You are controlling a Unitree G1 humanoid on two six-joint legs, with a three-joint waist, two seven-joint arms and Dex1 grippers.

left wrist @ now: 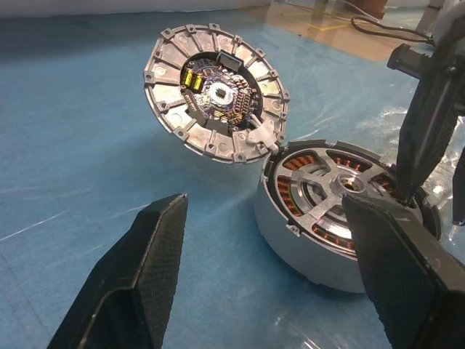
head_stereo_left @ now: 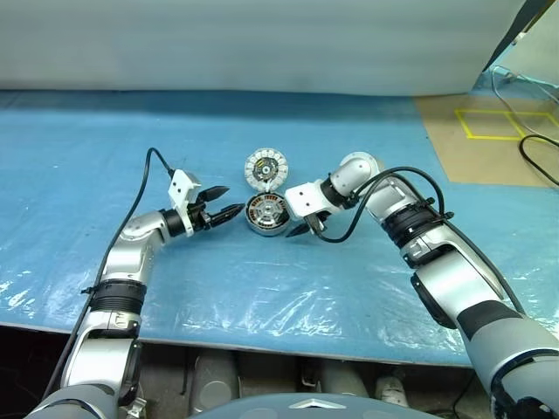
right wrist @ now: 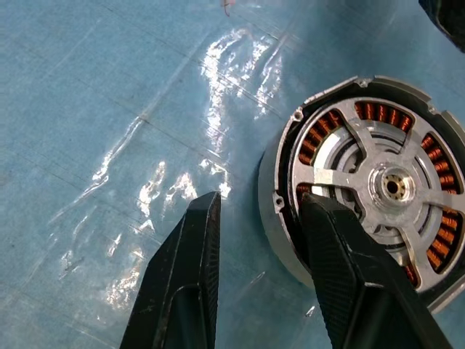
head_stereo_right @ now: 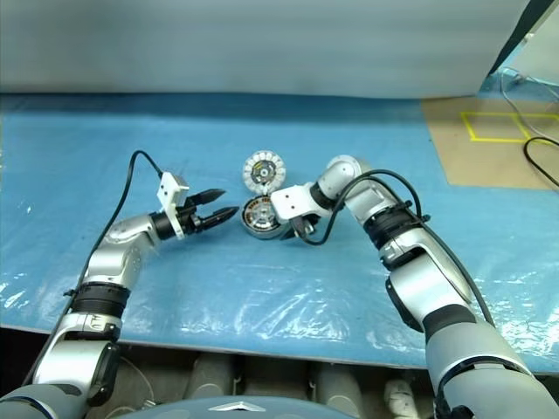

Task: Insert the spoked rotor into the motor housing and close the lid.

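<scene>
Now straddling the motor housing [right wrist: 363, 189] wall with right gripper [right wrist: 254, 218] jaws part-open, rotor seated inside, lid [left wrist: 214, 91] hinged up, left gripper [head_stereo_left: 229, 202] jaws wide, empty.

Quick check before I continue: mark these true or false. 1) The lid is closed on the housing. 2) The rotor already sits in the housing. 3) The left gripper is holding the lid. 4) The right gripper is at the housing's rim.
1) False: the lid stands open, tilted up beside the motor housing.
2) True: the spoked rotor lies inside, over the copper windings.
3) False: the left gripper is open and empty, short of the housing.
4) True: the right gripper straddles the rim.
</scene>
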